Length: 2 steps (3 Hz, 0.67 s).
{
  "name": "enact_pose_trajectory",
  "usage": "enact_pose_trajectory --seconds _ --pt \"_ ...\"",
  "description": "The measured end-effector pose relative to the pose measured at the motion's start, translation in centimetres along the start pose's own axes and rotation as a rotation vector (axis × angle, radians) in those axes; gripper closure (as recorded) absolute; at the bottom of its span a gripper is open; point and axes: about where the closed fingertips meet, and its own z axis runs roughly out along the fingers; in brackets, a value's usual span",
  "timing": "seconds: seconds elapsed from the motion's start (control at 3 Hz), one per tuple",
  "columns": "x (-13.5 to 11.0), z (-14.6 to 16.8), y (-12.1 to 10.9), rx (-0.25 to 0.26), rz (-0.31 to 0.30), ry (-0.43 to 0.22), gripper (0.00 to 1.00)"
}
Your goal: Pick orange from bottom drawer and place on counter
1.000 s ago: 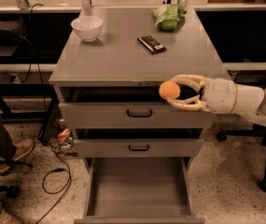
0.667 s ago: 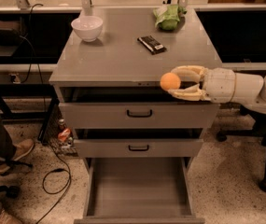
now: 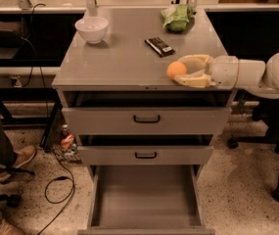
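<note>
item: orange held at counter's front edge

white, smooth-shelled arm reaches in level from the right. the gripper [image 3: 183, 71] has two cream, curved fingers clasped around the orange [image 3: 176, 69], a small round, smooth fruit, over the front-right of the counter [image 3: 119, 58], a flat grey top. the bottom drawer [image 3: 144, 195] stands pulled out, its grey metal floor showing. also on the counter: a white bowl [image 3: 91, 29], a dark flat packet [image 3: 159, 46] and a green leafy bundle [image 3: 177, 17].

- 1 camera looks from high in front of the cabinet [image 3: 144, 121], tilted down, facing its drawer side.
- Mid range: the tabletop [image 3: 124, 53] spreads beyond and beside the pincer [image 3: 182, 72], which clasps the orange [image 3: 176, 69] right of centre.
</note>
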Motion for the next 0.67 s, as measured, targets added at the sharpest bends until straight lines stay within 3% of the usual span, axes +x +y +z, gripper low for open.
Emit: enact_pose_trajectory --seconds 0.67 --pt "2.1 0.5 -6.5 0.139 0.081 -0.021 1.00"
